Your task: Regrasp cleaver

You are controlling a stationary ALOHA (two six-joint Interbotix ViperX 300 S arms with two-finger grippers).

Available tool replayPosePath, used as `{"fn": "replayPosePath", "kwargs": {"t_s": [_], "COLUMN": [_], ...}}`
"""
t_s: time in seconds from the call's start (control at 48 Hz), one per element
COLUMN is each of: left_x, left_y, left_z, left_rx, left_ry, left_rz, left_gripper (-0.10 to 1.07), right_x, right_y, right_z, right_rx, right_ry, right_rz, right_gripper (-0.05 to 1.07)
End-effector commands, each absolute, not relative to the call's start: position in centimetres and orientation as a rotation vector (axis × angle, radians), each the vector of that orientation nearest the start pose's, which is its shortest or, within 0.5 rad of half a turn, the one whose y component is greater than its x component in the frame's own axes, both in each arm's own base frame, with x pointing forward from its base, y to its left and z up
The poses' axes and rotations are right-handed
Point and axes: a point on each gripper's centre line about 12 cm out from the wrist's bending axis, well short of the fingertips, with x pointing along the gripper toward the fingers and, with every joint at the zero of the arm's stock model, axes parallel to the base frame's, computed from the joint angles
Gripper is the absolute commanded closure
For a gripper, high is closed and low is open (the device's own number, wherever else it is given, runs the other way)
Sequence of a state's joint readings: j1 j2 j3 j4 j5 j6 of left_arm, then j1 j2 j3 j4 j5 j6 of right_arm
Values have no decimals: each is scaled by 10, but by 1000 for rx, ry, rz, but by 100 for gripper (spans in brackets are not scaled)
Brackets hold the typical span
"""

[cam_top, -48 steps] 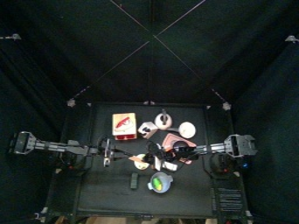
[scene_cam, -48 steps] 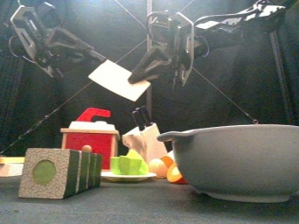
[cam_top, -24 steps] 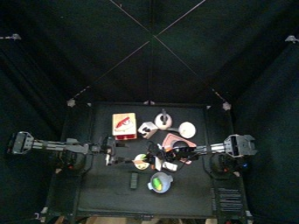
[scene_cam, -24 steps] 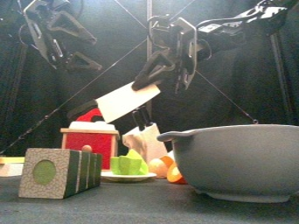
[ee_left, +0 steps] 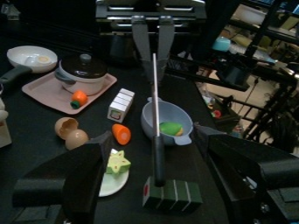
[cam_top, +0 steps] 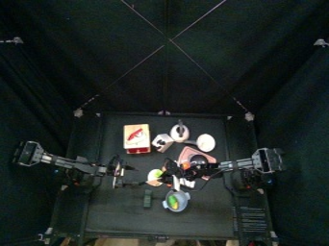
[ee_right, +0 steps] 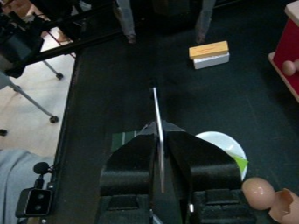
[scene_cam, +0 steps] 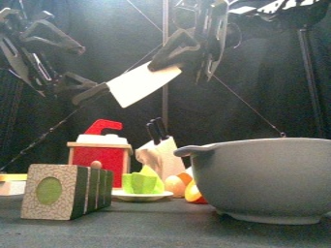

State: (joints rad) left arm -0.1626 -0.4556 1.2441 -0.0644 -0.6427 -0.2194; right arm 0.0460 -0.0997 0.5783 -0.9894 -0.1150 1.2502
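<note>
Looking straight down, the black tabletop [cam_top: 115, 202] carries a red box [cam_top: 134, 135], a pink tray [cam_top: 195, 157] and a grey bowl [cam_top: 178, 200], with one arm reaching in from each side and meeting near the middle. From the front, the cleaver [scene_cam: 143, 83] hangs in the air above the clutter, its pale blade tilted down to the left; the right hand [scene_cam: 195, 48] is clamped on the blade from above, while the left hand [scene_cam: 65, 82] sits just left of the blade with its fingers spread apart. Below stand the box [scene_cam: 100, 155], a green-faced block [scene_cam: 65, 192] and the large bowl [scene_cam: 262, 177]. The left wrist camera sees the blade [ee_left: 156, 114] edge-on between its own parted fingers. The right wrist camera shows its fingers closed around the cleaver [ee_right: 156, 131], above a white plate [ee_right: 225, 149].
</note>
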Motion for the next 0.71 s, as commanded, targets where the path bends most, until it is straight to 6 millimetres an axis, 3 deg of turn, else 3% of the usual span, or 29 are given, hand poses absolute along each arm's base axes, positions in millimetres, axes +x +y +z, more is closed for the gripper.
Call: {"fn": "replayPosePath", "kwargs": {"t_s": [0.0, 0.271, 0.688], "left_x": [260, 279, 281], "left_y": [-43, -50, -46], "left_z": [196, 178, 159], "left_rx": [-257, -268, -296], "left_ry": [155, 230, 294], "left_rz": [-119, -107, -57], "left_gripper": [-6, -6, 1], "right_x": [399, 398, 399], "right_y": [31, 30, 31], "right_z": [266, 266, 267], "right_rx": [267, 260, 256], "right_ry": [380, 379, 377], "right_rz": [99, 100, 102], "right_gripper": [50, 50, 50]}}
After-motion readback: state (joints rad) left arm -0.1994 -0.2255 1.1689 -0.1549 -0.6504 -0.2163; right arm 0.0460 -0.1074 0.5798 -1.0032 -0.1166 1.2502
